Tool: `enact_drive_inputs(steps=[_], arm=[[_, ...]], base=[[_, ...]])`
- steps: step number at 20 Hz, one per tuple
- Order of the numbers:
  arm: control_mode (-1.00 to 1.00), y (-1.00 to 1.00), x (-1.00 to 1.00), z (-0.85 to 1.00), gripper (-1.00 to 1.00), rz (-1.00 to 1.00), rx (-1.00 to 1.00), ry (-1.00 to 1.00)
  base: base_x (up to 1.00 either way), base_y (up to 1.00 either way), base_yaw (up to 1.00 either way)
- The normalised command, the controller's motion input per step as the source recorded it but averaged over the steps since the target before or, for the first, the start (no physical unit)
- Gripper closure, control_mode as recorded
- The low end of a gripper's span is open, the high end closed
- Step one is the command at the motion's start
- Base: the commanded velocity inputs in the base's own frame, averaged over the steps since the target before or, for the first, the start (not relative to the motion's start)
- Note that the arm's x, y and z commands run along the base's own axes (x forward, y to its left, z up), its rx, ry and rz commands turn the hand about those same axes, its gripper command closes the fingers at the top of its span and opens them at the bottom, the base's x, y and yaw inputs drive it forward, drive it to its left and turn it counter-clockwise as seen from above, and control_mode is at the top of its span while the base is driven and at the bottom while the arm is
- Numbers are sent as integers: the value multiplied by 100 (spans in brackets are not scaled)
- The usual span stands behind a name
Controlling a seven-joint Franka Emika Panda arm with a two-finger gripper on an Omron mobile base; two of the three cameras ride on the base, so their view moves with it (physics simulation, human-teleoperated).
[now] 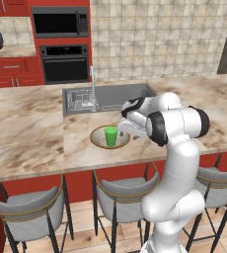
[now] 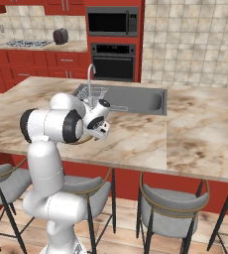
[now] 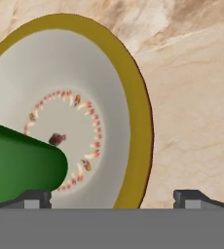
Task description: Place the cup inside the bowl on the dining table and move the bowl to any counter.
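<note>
Cup (image 1: 110,136) stands inside bowl (image 1: 96,139), sink (image 1: 120,94) just behind.

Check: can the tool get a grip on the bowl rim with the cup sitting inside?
Probably yes. The tool is open right over the bowl, rim between its tips. The cup stands inside, off to one side, clear of that stretch.

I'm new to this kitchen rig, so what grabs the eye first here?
The bright green cup standing upright inside the gold-rimmed bowl, on the marble dining table just in front of the sink. Next, the white arm bent over it, its open pincer straddling the bowl's rim.
</note>
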Motion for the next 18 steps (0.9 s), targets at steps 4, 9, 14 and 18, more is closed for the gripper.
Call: enact_drive_inputs(steps=[4,9,14,18], arm=[[-100,1,0,-7,-100,0,0,0],[-100,3,0,-10,-100,0,0,0],[-100,2,0,-15,-100,0,0,0],[-100,6,0,-10,-100,0,0,0]], base=[[0,0,0],[0,0,0],[0,0,0],[0,0,0]])
